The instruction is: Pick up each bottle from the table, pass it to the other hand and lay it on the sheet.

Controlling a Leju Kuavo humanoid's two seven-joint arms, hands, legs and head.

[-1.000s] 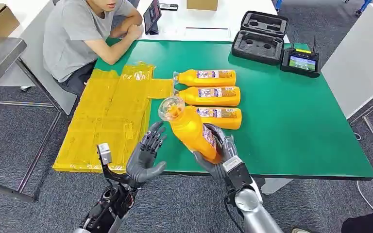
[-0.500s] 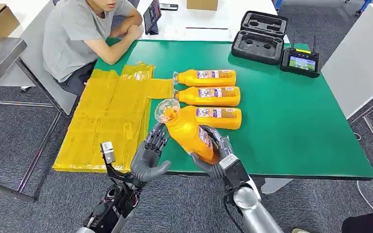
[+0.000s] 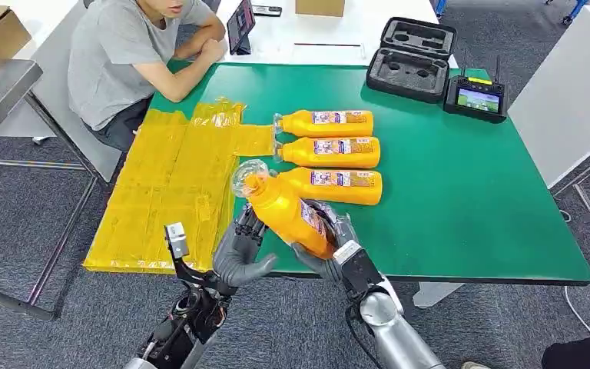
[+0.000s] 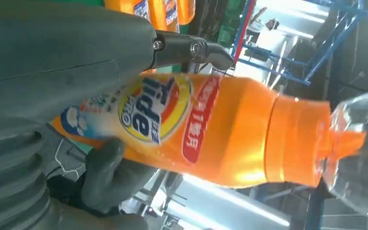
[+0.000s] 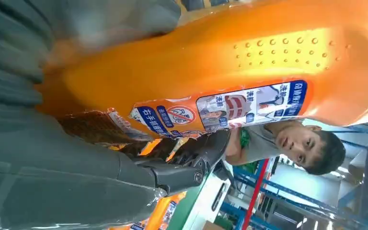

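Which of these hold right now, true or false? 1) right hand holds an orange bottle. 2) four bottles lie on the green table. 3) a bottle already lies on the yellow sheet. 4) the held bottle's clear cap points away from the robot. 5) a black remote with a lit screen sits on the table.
1) True: the right hand grips the orange bottle.
2) False: three bottles lie on the green table.
3) False: the yellow sheet has no bottle on it.
4) True: the clear cap tilts up and away, toward the sheet.
5) True: the remote sits at the far edge.
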